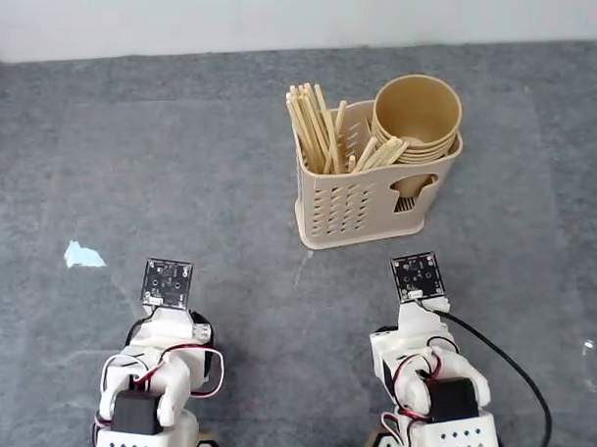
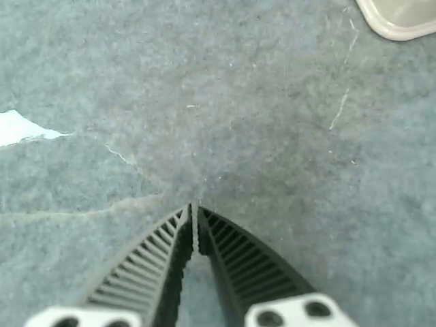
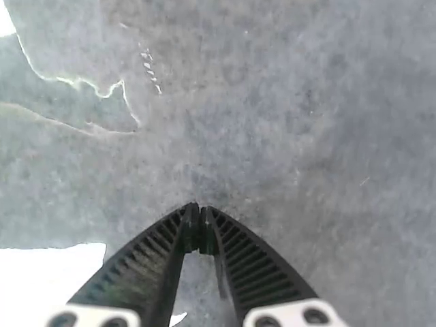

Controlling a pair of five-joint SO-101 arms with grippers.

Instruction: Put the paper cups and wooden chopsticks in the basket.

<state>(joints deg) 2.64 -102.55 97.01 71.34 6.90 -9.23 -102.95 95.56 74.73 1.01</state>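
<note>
– Two clenched, empty black ribbed claws: left gripper (image 2: pixel 194 208), right gripper (image 3: pixel 199 208). And beyond?
– Stacked tan paper cups (image 1: pixel 417 109) and pale wooden chopsticks (image 1: pixel 311 125) stand inside the beige slotted plastic basket (image 1: pixel 352 207). Loading looks finished; I judge no further grasp needed.

"What's the table (image 1: pixel 178 139) covered in?"
"Grey cloth, fuzzy and dull. The basket (image 1: pixel 352 207) is smooth tan plastic, the paper cups (image 1: pixel 417 107) are dull brown, and the chopsticks (image 1: pixel 310 125) are pale bare wood."
</note>
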